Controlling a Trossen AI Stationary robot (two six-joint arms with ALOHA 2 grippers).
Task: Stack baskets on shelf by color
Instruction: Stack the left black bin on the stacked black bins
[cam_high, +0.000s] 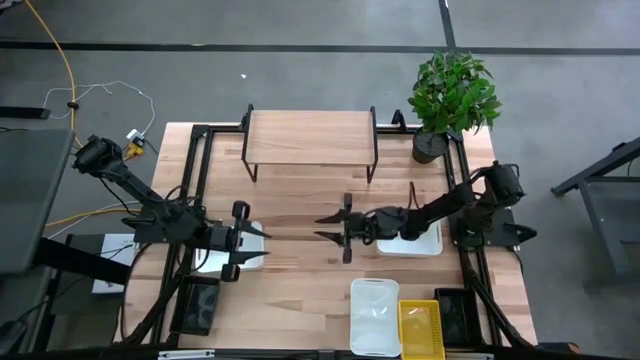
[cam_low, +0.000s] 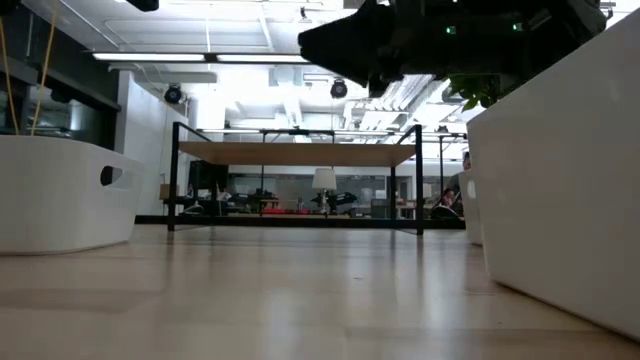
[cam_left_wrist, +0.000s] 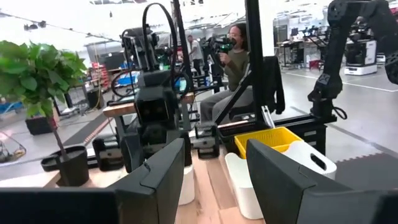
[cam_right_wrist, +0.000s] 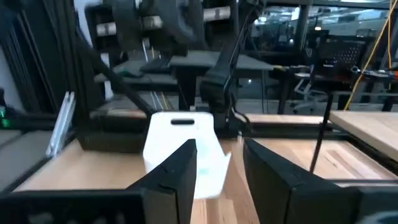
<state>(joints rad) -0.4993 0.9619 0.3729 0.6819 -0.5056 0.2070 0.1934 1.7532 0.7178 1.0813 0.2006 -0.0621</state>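
looking down on the tabletop: the shelf (cam_high: 310, 137) stands at the far edge, its wooden top bare, no basket on it yet. a white basket (cam_high: 413, 240) lies near the right edge under the right arm, another white basket (cam_high: 240, 250) near the left edge under the left arm, and a third white basket (cam_high: 374, 316) sits touching a yellow basket (cam_high: 421, 328) at the near edge, right of centre.

left gripper (cam_high: 252, 244) hovers over its basket's inner end, fingers (cam_left_wrist: 163, 180) parted partway, holding nothing. right gripper (cam_high: 330, 225) hangs over bare wood near the tabletop's centre, just off its basket, fingers (cam_right_wrist: 186, 168) apart with a moderate gap, empty.

handling judgement: these look like thin moulded plastic, so light, fairly stiff at the rim but likely to flex along the long walls. smooth white walls may slip; the yellow mesh should give better bite. i would pinch a short end wall, at the handle slot (cam_right_wrist: 181, 122) where one shows, fingers straddling the rim. they should nest easily, but a tilted drop could jam or skid on the shelf top.
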